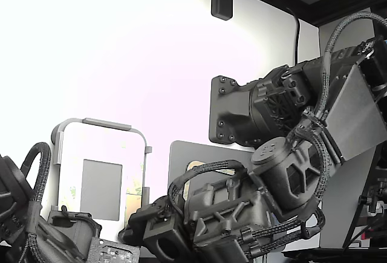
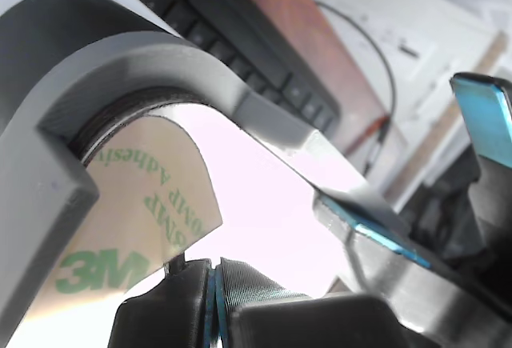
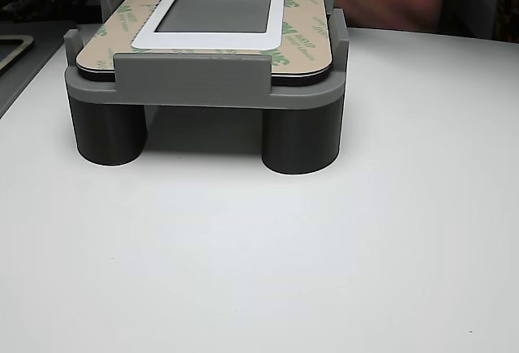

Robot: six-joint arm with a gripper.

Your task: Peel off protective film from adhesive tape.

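In the wrist view my gripper [image 2: 214, 274] is shut, its dark ribbed fingers [image 2: 248, 284] pressed together on the edge of the protective film [image 2: 152, 204]. The film is a tan liner with green 3M print. Its rounded corner curls up off the grey fixture's corner [image 2: 192, 60]. The other view shows the same tan film [image 3: 304, 40] lying flat around a white frame and a dark grey panel [image 3: 215, 10]. I cannot make out the adhesive tape beneath the liner. In the exterior view black arms hide the gripper's fingertips.
The grey fixture [image 3: 190, 77] stands on round legs on a white table [image 3: 259, 256]. A keyboard [image 2: 232, 24] and a cable lie beyond it. A second black arm [image 1: 36, 227] sits low at the exterior view's left, by the fixture [image 1: 100, 124].
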